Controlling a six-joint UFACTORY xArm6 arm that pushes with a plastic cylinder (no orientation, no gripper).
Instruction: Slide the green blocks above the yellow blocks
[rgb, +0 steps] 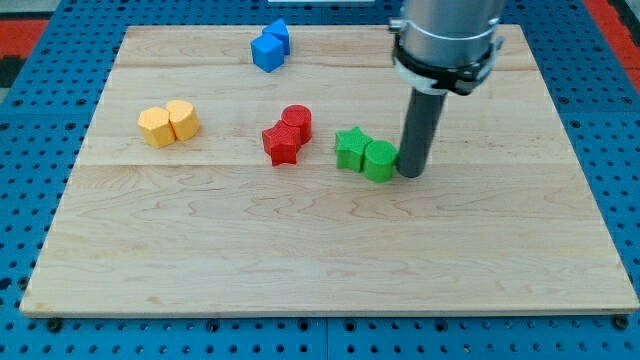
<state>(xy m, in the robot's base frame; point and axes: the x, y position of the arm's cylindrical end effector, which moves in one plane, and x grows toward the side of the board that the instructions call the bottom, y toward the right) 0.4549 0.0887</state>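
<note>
Wooden board (330, 270) on a blue pegged surface. Near the middle, dark rod from a grey arm, my tip (411, 174) touching the right side of a green cylinder (379, 160). Green star (351, 148) pressed against that cylinder's left. Further left, red star (282, 143) and red cylinder (297, 122) touching. At the view's left, two yellow blocks (168, 123) side by side. Near the view's top, two blue blocks (270, 45) together.
</note>
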